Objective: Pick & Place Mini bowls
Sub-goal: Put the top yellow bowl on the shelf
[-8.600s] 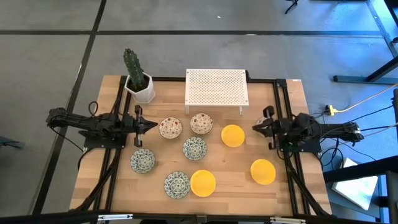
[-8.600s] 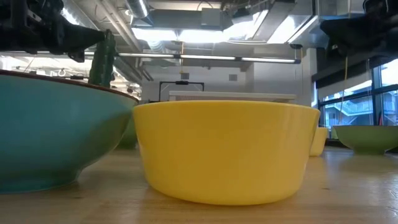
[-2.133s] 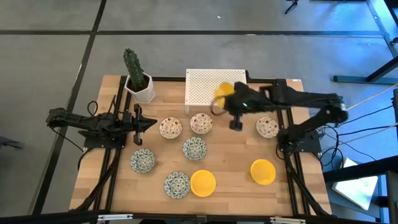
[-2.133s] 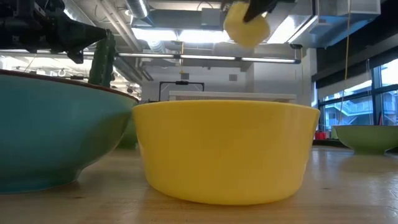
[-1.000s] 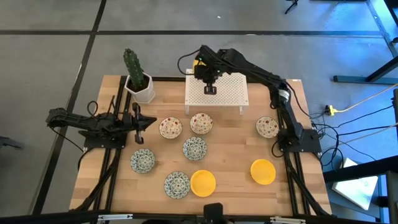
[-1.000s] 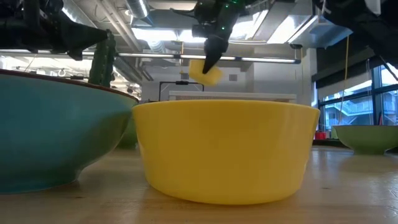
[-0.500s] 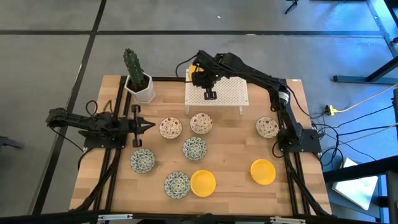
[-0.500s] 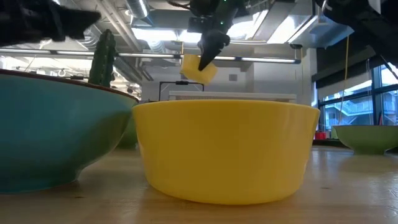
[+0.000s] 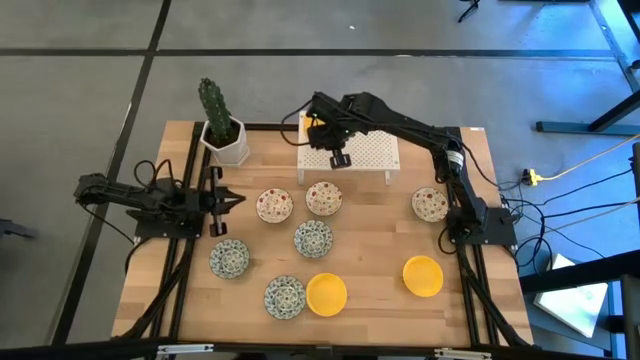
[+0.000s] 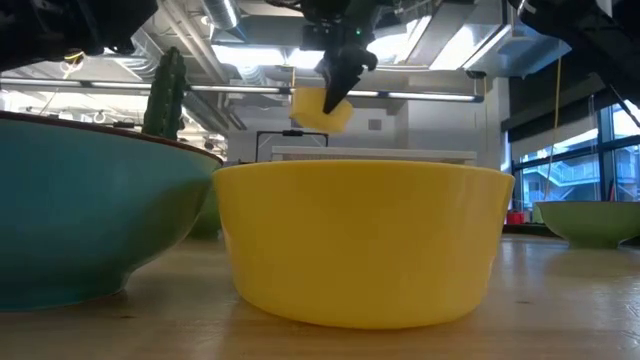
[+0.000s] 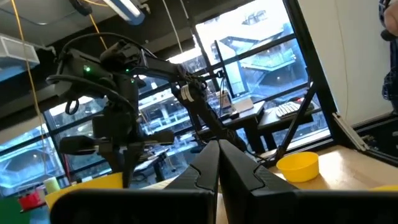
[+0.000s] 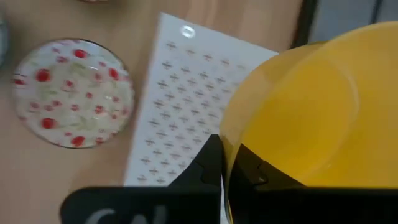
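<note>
My right gripper (image 9: 317,127) hangs over the left end of the white perforated rack (image 9: 365,145), shut on a plain yellow mini bowl (image 10: 322,108). In the right wrist view the yellow bowl (image 12: 317,112) fills the right half of the frame above the rack (image 12: 186,106). Several other mini bowls rest on their bases on the table: cream floral ones (image 9: 274,205) (image 9: 323,198) (image 9: 430,205), blue-green patterned ones (image 9: 313,238) (image 9: 229,259) (image 9: 285,297) and yellow ones (image 9: 326,293) (image 9: 423,276). My left gripper (image 9: 222,200) waits shut at the table's left side, touching nothing. My right gripper pinches the yellow bowl by its rim (image 12: 225,146), one finger (image 12: 252,171) inside the bowl and the other (image 12: 210,163) outside. The fingers come from above. The bowl hangs tilted below them (image 10: 340,85), lifted clear above the rack.
A cactus in a white pot (image 9: 222,128) stands at the far left corner, next to the rack. Black rails (image 9: 185,250) run along both table sides. Bare wood (image 9: 375,250) lies between the bowls in the middle and those on the right.
My right gripper has carried the yellow bowl from the table's right side to over the rack's left end, and the bowl sits much higher in the low view. My left arm has risen a little and turned.
</note>
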Robot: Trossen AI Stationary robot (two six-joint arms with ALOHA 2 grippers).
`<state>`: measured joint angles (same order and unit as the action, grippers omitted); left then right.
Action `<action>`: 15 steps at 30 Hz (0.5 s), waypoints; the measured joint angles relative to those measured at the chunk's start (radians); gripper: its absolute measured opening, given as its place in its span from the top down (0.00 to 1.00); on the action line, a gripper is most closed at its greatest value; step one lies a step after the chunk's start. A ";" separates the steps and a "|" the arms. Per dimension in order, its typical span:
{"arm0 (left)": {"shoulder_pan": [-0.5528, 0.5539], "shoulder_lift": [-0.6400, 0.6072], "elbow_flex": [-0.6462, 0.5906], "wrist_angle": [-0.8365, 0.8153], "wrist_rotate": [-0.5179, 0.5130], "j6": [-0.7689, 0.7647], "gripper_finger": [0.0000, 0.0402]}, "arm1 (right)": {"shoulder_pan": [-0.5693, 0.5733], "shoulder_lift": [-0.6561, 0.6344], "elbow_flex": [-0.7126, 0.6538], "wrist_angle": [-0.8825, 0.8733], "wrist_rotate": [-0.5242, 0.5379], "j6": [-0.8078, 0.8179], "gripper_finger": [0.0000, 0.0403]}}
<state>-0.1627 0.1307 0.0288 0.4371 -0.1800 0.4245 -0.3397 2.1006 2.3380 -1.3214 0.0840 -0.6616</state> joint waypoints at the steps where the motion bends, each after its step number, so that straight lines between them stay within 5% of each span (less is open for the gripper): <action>1: 0.000 0.000 0.000 0.000 0.000 0.001 0.98 | 0.000 0.002 0.000 0.001 -0.011 0.000 0.99; 15: 0.000 0.000 0.000 0.008 -0.001 0.086 0.99 | 0.022 0.114 -0.001 -0.031 0.084 0.006 0.99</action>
<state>-0.1627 0.1309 0.0288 0.4451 -0.1806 0.5104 -0.3176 2.2142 2.3367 -1.3527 0.1680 -0.6559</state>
